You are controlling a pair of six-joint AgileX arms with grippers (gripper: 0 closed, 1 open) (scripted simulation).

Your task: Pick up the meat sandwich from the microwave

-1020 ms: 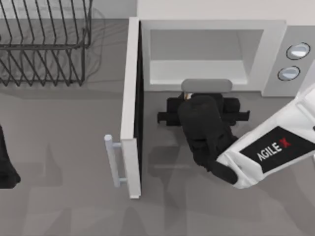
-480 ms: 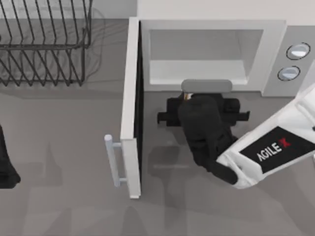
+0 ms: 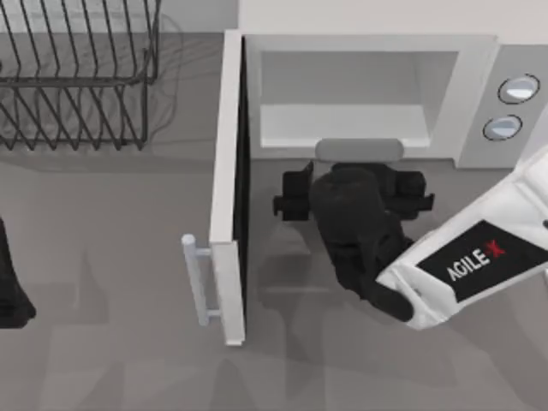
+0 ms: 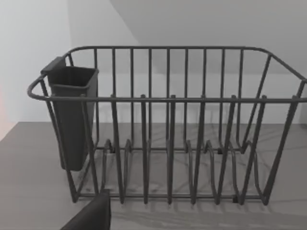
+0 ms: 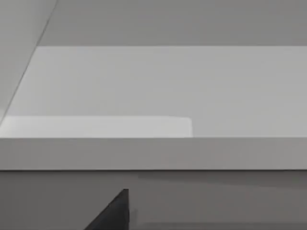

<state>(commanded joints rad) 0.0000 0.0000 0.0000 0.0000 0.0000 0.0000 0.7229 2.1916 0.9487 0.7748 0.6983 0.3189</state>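
Observation:
The white microwave (image 3: 368,51) stands at the back with its door (image 3: 227,171) swung wide open toward the front. Its pale interior (image 5: 158,91) looks bare in the right wrist view. My right gripper (image 3: 351,184) hangs just in front of the opening, below a grey rounded plate (image 3: 358,150) at the front sill. The black wrist covers what lies under it. The meat sandwich is hidden. My left arm (image 3: 10,282) is parked at the table's left edge.
A black wire dish rack (image 3: 77,86) with a dark cutlery cup (image 4: 72,120) stands at the back left. The door's bar handle (image 3: 199,278) juts out left of my right arm. Two round knobs (image 3: 518,88) sit on the microwave's right panel.
The right gripper's black fingers have spread slightly wider apart. A small orange speck beside the grey plate has gone out of sight. The left arm has stayed still.

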